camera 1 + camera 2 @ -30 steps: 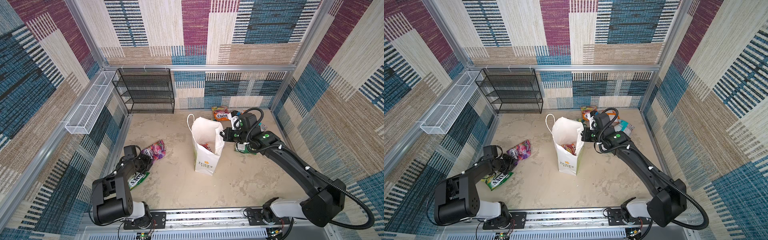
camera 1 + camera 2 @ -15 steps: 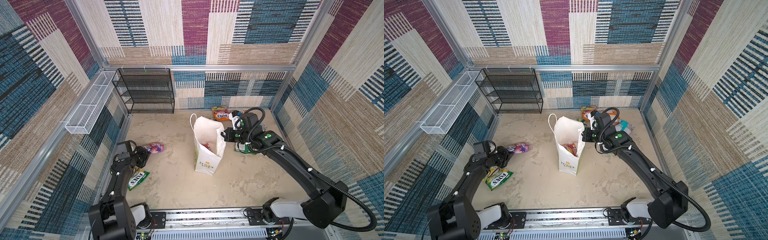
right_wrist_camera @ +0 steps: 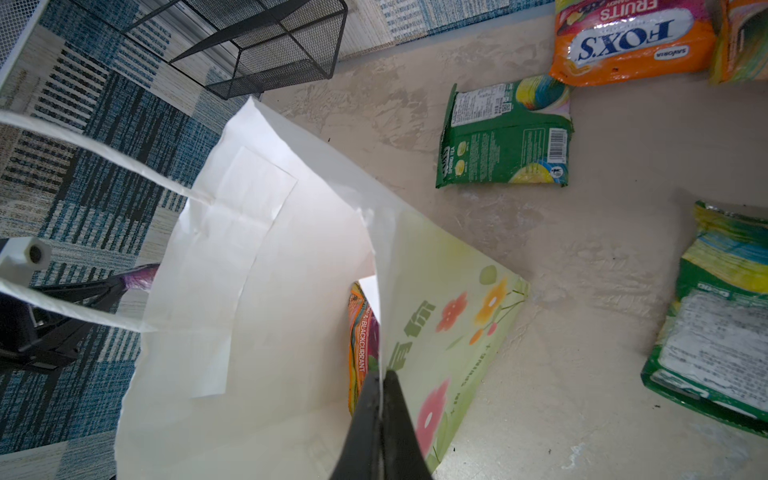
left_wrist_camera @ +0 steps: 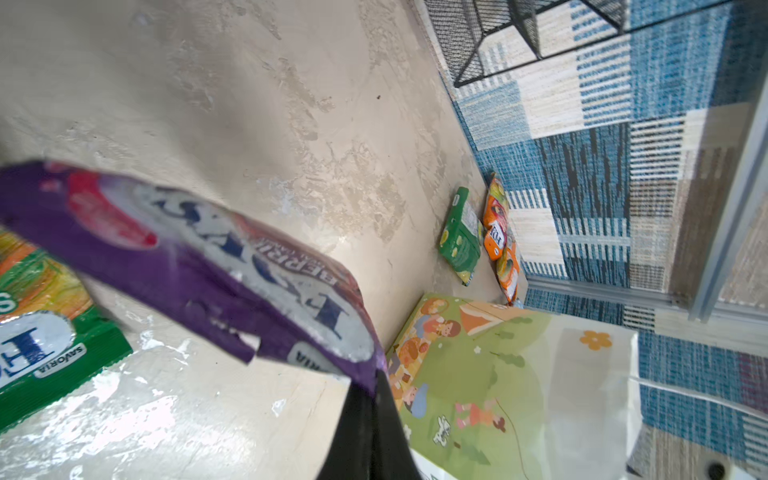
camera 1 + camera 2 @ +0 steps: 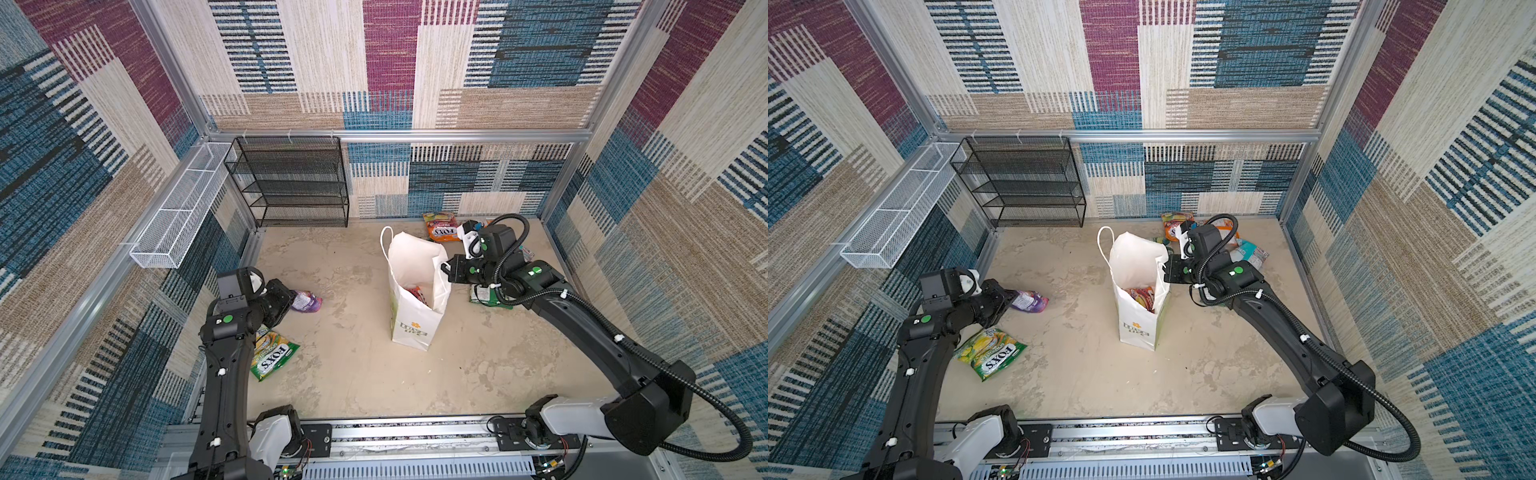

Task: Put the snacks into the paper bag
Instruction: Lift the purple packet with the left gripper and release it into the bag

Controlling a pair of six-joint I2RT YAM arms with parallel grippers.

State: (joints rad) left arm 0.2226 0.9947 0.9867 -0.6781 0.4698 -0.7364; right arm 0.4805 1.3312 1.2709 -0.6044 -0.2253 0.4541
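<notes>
The white paper bag (image 5: 411, 328) stands upright in the middle of the floor, and my right gripper (image 3: 380, 376) is shut on its rim, holding the mouth open. One snack packet (image 5: 1142, 295) lies inside. My left gripper (image 4: 376, 382) is shut on a corner of a purple snack packet (image 4: 199, 249), which hangs well above the floor left of the bag. A green FOX'S packet (image 5: 272, 357) lies flat beneath the left arm. Behind the bag lie an orange FOX'S packet (image 3: 631, 37), two green packets (image 3: 505, 137) (image 3: 719, 316) and a teal-white packet (image 5: 1250, 253).
A black mesh rack (image 5: 299, 183) stands against the back wall at the left. A white wire basket (image 5: 178, 220) hangs on the left wall. Patterned walls close the floor in on three sides, and the arms' base rail runs along the front.
My left gripper has shut on the purple packet and lifted it off the floor as the arm rose. The right gripper keeps its hold on the bag's rim.
</notes>
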